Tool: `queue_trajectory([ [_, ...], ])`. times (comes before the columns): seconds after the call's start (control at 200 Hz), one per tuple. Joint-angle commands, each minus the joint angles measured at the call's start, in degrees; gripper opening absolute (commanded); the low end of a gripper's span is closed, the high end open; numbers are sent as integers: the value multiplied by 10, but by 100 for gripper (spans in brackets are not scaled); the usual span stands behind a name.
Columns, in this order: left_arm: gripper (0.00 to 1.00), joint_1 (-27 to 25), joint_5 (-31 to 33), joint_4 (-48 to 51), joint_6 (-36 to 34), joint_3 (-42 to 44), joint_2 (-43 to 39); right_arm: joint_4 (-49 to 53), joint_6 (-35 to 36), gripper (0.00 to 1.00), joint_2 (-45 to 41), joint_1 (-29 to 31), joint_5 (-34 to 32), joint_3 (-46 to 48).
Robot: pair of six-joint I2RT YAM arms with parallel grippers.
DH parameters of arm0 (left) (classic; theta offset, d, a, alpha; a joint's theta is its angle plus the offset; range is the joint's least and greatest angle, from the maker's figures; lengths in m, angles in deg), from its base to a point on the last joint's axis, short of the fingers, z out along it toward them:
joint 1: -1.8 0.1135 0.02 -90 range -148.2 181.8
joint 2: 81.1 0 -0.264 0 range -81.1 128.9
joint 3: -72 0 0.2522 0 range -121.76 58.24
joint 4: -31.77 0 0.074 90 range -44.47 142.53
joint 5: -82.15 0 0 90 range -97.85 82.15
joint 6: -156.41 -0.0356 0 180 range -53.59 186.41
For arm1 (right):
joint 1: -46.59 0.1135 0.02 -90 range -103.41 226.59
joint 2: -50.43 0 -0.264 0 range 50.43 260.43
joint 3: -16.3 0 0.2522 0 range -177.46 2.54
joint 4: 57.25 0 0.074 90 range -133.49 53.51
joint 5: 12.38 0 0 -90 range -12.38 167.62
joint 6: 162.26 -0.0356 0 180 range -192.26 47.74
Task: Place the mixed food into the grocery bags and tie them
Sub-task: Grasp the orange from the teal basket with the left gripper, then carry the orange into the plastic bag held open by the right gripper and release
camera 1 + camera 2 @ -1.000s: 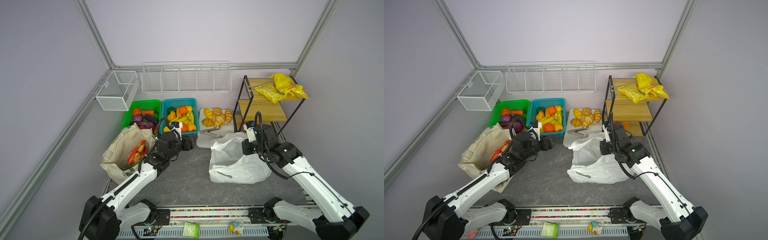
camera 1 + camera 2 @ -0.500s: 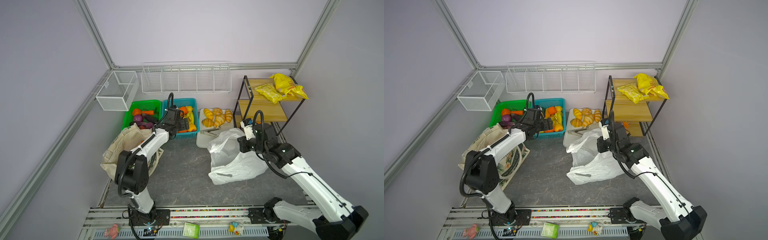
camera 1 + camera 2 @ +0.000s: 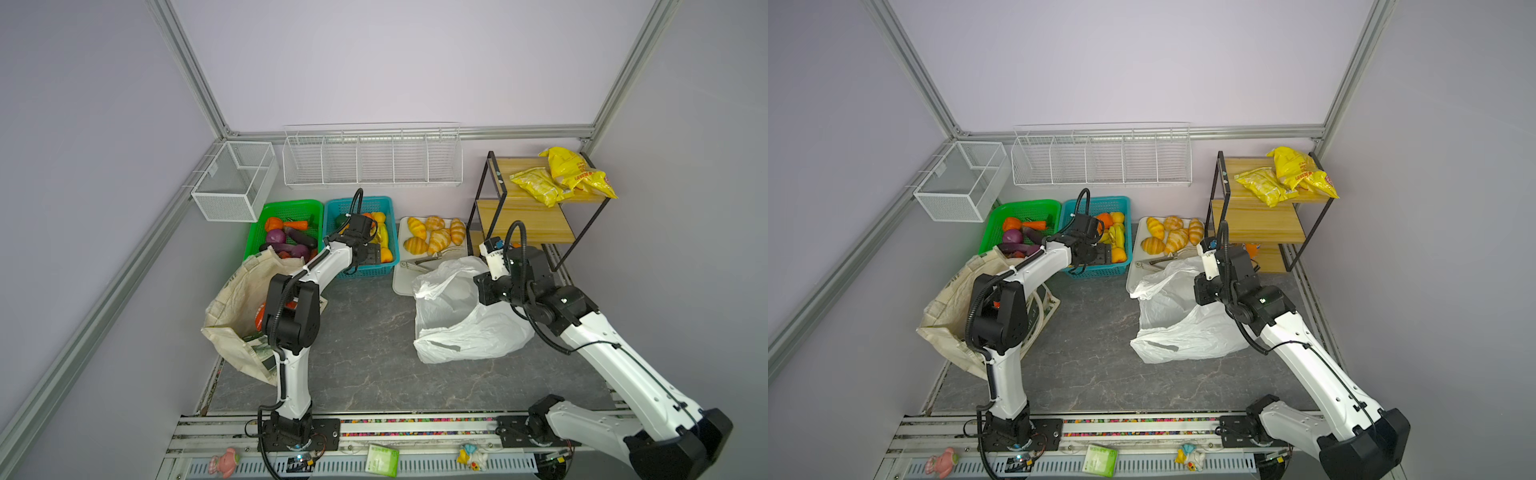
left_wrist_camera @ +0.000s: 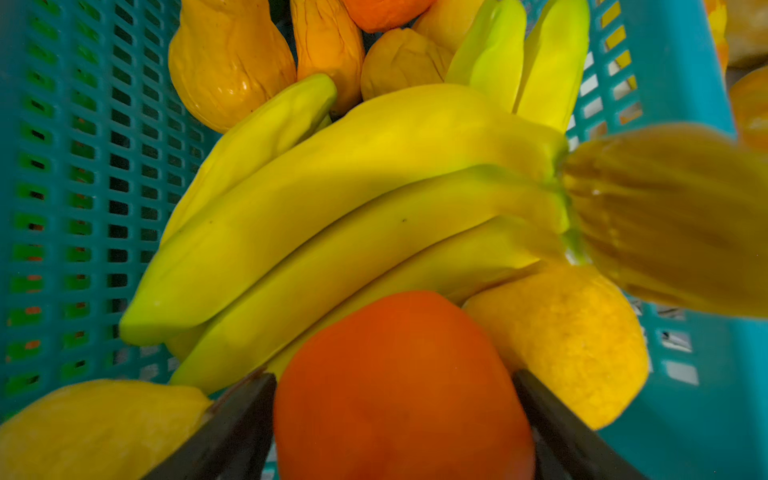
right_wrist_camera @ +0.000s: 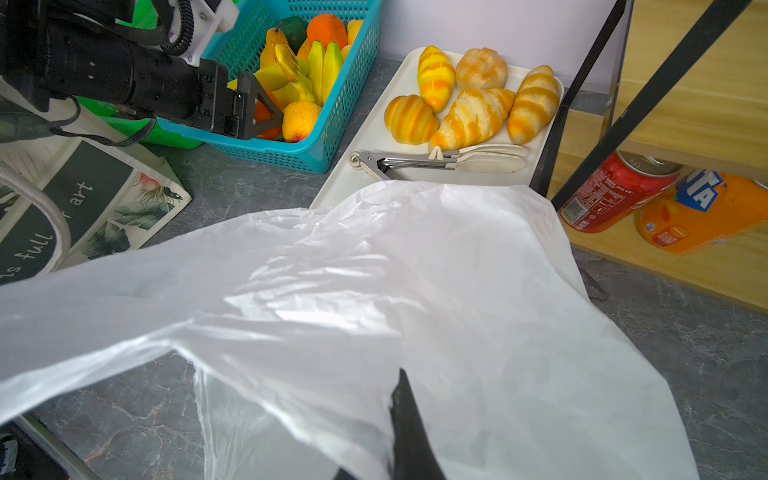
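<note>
Orange toy fruit point(image 4: 403, 386) sits betw. the wide-open left jaws, bananas point(image 4: 353, 199) beyond (left wrist). Right wrist: right jaws closed on plastic bag point(image 5: 415, 291) rim. Both top views: we reach for fruit in teal basket point(image 3: 378, 271), left arm nearer, bag well apart.

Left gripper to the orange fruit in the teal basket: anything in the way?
Nothing visible does. In the left wrist view, the left gripper straddles the orange toy fruit with open jaws; the bananas lie beyond it, the yellow citrus fruit outside one finger.

Left pincer point(image 4: 392, 376) spread wide; right pincer point(image 5: 402, 382) clamped shut.
</note>
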Motion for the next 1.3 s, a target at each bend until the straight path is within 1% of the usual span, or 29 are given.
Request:
queue_trajectory([
  [0.0,83,1,-2,15,-14,-26,19,-16,7,6,8,-3,16,10],
  [0.08,80,1,-2,11,-15,-28,20,-18,4,6,11,-3,21,10],
  [0.23,69,0,-4,3,-17,-27,9,-18,0,6,13,-3,24,11],
  [0.335,67,-1,-1,-4,-16,-16,-16,-19,-4,6,12,-3,20,13],
  [0.5,65,-1,10,-34,-8,35,-96,-20,-10,6,13,-4,20,15],
  [0.64,63,-17,-4,-75,0,133,-207,-23,-19,6,14,-4,17,15],
  [0.725,63,-40,-26,-104,11,219,-287,-27,-26,6,15,-5,11,15],
  [0.8,62,-68,-29,-119,24,298,-360,-27,-32,6,19,-4,4,12],
  [0.915,61,-126,-37,-130,45,413,-462,-29,-43,6,25,-6,-11,6],
  [1.055,60,-203,-103,-161,42,511,-553,-36,-55,6,36,-10,-6,0],
  [1.115,60,-233,-147,-197,37,534,-571,-45,-62,6,39,-11,4,0],
  [1.165,60,-252,-185,-231,39,544,-569,-52,-69,6,42,-11,15,0],
  [1.235,60,-269,-232,-274,47,542,-545,-56,-78,6,47,-11,34,0],
  [1.295,60,-279,-253,-310,58,532,-515,-58,-85,6,47,-11,46,1],
])
